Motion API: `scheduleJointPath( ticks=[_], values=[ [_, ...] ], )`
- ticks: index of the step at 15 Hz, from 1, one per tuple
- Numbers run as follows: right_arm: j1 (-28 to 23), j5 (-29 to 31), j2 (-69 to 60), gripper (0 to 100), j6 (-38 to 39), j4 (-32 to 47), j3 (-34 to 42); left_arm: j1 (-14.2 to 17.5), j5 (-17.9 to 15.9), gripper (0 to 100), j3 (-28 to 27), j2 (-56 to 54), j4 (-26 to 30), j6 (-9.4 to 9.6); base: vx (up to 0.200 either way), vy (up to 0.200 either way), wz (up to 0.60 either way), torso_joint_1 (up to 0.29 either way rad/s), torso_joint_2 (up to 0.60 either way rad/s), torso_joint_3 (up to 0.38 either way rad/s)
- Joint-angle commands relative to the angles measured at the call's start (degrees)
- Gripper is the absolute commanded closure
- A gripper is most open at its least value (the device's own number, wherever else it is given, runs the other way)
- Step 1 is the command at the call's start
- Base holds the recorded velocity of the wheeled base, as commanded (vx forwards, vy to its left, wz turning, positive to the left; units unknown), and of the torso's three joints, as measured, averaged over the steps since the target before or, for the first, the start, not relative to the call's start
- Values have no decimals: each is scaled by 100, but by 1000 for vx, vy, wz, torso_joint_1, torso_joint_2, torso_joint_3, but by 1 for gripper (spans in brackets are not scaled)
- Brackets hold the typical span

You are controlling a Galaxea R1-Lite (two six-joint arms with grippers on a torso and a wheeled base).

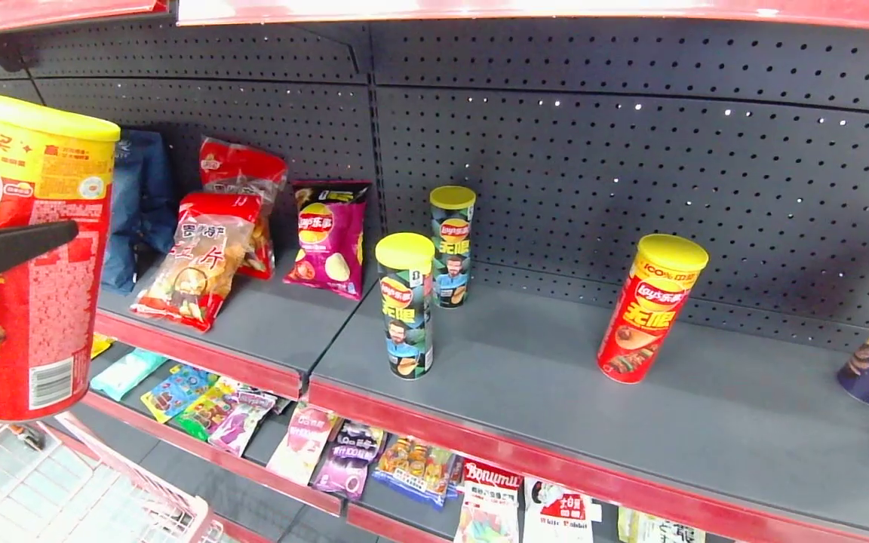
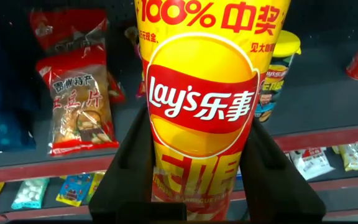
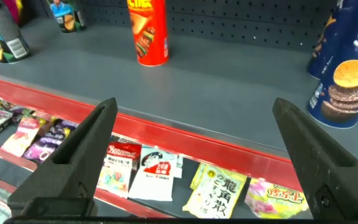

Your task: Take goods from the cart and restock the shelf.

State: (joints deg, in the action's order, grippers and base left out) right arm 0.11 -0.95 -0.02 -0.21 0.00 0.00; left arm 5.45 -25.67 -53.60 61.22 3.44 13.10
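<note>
Grey shelf (image 1: 540, 392) with cans (image 1: 653, 309), snack bags (image 1: 329, 237)

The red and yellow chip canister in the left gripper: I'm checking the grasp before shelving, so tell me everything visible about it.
The tall red and yellow chip canister has a yellow lid, yellow upper band and red lower body with a barcode near the base. Closed and roughly upright, it hangs before the grey shelf, above the wire cart. The left gripper clamps its sides with black fingers; nothing else touches it.
</note>
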Motion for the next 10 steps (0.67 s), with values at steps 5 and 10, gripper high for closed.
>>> scheduleJointPath(
  ticks=[5,10],
  values=[
    [7,-2,2,0,-6,0,0,0,1,100,16,-5,-1,-1,0,0,0,0,0,0],
    [7,-2,2,0,3,0,0,0,-8,100,8,-5,-1,-1,0,0,-480,0,5,5]
  ],
)
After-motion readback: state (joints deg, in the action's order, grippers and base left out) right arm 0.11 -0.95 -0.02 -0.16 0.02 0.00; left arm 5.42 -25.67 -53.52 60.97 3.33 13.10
